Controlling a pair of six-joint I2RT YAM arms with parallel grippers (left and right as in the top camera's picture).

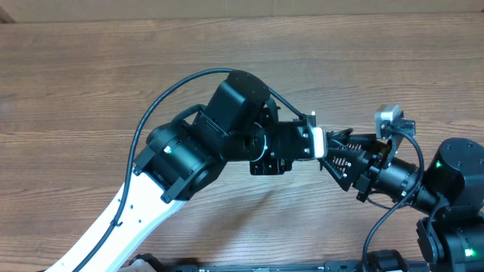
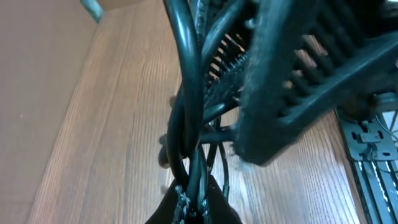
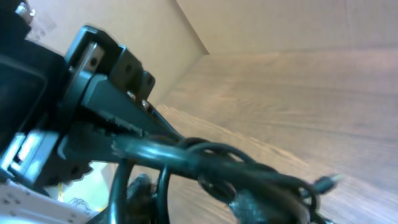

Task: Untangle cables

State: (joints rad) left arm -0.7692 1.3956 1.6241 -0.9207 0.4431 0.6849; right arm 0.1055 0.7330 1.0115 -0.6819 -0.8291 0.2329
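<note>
Two robot arms showing: left arm (image 1: 178, 162), right arm (image 1: 454, 170). Two grippers showing, each carrying two fingers: left gripper (image 2: 193, 208), right gripper (image 1: 336, 155). Thin black cables (image 2: 186, 118) running bunched together: at least three strands showing, exact count not showing. One plug tip (image 3: 328, 181) sticking out. One wooden surface (image 1: 91, 75) lying underneath.

A brown wood-grain table (image 1: 76, 91) carries a black rail (image 1: 265, 267) along its near edge.
</note>
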